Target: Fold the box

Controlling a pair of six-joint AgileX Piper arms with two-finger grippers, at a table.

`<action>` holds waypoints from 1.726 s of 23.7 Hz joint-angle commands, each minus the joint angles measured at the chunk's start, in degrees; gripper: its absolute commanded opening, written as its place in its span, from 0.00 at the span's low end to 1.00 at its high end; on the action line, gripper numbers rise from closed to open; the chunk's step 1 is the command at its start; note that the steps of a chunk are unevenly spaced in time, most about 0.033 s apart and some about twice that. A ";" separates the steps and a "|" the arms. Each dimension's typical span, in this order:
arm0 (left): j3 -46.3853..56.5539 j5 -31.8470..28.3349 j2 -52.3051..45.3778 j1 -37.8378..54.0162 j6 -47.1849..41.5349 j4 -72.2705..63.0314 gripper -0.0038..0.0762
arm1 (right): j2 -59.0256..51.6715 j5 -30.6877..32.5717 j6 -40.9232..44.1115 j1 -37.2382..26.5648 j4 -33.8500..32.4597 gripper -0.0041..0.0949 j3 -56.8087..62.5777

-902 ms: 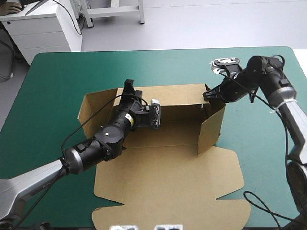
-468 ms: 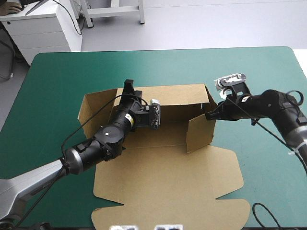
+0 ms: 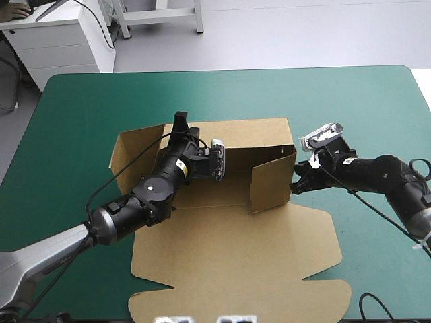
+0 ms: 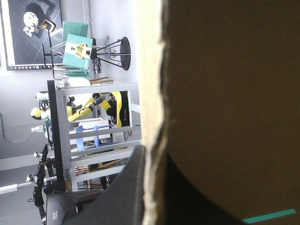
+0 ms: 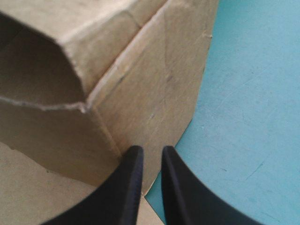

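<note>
The left claw (image 3: 180,122) pinches the far wall (image 3: 249,133) of the box (image 3: 229,269). The right claw (image 3: 295,186), nearly pressed together, should push the right wall (image 3: 273,182) in slowly, staying low.

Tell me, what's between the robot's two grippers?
A raised wall of the box, angled inward, stands between the left gripper and the right gripper. The high view shows it.

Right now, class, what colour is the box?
The box is brown, best seen in the high view.
</note>
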 commanded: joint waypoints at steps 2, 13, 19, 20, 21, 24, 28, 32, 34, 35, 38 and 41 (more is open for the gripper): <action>-1.33 0.97 -1.85 -0.27 -0.74 1.06 0.04 | -1.83 -0.34 -4.51 -0.31 5.15 0.55 -0.99; -1.33 -1.12 -1.85 -0.27 -0.50 1.06 0.04 | -4.15 8.73 -5.86 -0.31 8.25 0.61 -0.85; -1.33 -1.56 -1.85 -0.27 -0.50 1.06 0.04 | -6.74 5.25 -6.07 -0.31 8.79 0.61 3.02; -1.33 -1.79 -1.85 -0.27 -0.50 0.75 0.04 | -6.63 3.88 -6.92 -0.19 9.72 0.61 4.12; -1.44 -1.79 -1.85 -0.28 -0.50 0.63 0.04 | -6.22 3.04 -9.56 -0.19 12.57 0.61 5.17; -1.44 -2.55 -1.85 -0.39 -0.50 0.63 0.04 | -5.55 2.35 -16.34 -0.19 20.65 0.62 6.00; -1.57 -3.75 -1.85 -0.50 -0.73 0.25 0.07 | -5.55 0.17 -18.59 2.27 20.49 0.62 6.00; -4.51 -3.77 -1.85 -2.03 -0.73 -3.11 0.07 | -5.30 -5.68 -14.12 5.38 15.61 0.62 6.00; -6.09 -3.88 -1.85 -2.69 -0.73 -3.71 0.07 | -4.24 -8.35 -13.11 6.82 14.42 0.62 6.00; -6.24 -4.05 -1.85 -2.65 -0.73 -4.14 0.07 | -3.80 -9.08 -13.06 7.13 14.42 0.62 6.00; -6.29 -3.76 -1.71 -2.65 -0.31 -4.90 0.07 | -2.06 -10.09 -11.09 7.27 13.75 0.61 6.00; -6.06 -2.13 -1.71 -2.65 0.48 -4.91 0.07 | -1.17 -10.79 -6.93 7.27 10.18 0.56 6.00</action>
